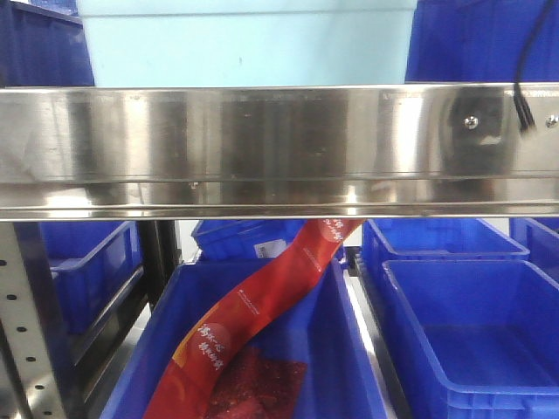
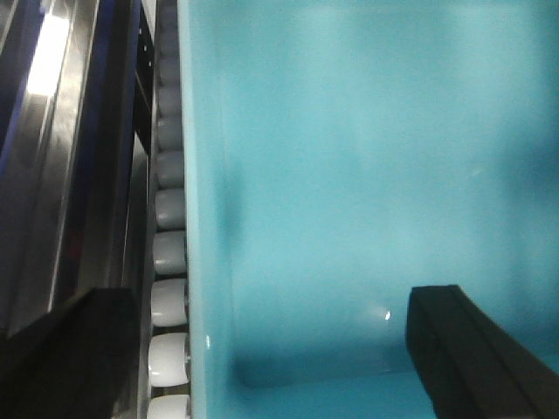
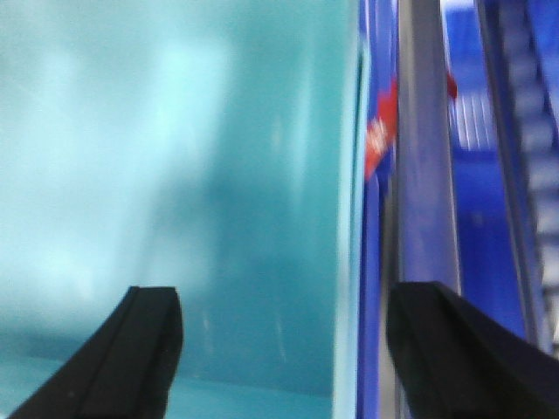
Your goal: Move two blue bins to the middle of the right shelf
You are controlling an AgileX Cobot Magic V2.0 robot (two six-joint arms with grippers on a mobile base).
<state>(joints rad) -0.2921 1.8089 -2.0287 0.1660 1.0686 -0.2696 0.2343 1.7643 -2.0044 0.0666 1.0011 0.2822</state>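
A wide stainless steel shelf rail [image 1: 279, 148] crosses the front view and serves as the landmark. Below it, a red packaging strip [image 1: 262, 305] with small white and gold characters, too small to read, hangs diagonally down into a dark blue bin [image 1: 349, 367]; a white label [image 1: 271, 249] on a second blue bin behind it [image 1: 236, 237] is also illegible. More dark blue bins sit below the rail to the right [image 1: 472, 340] and to the left [image 1: 87, 271]. Directly above the rail stands a pale turquoise bin [image 1: 249, 44], flanked by dark blue bins at upper left [image 1: 39, 44] and upper right [image 1: 480, 39]. Left gripper [image 2: 262, 349]: fingers spread wide, one finger [image 2: 476, 353] inside the turquoise bin [image 2: 367, 175] and the other [image 2: 70, 358] outside its wall, above a row of white conveyor rollers [image 2: 169, 253]; the bin wall lies between them but contact is not visible, so the claw reads as released. Right gripper [image 3: 284, 349]: likewise spread wide, one finger [image 3: 131, 358] inside the turquoise bin [image 3: 175, 175], the other [image 3: 463, 358] outside over the steel rail [image 3: 424, 175], straddling the bin's wall without a visible clench. The red strip [image 3: 382, 140] shows beyond that wall.
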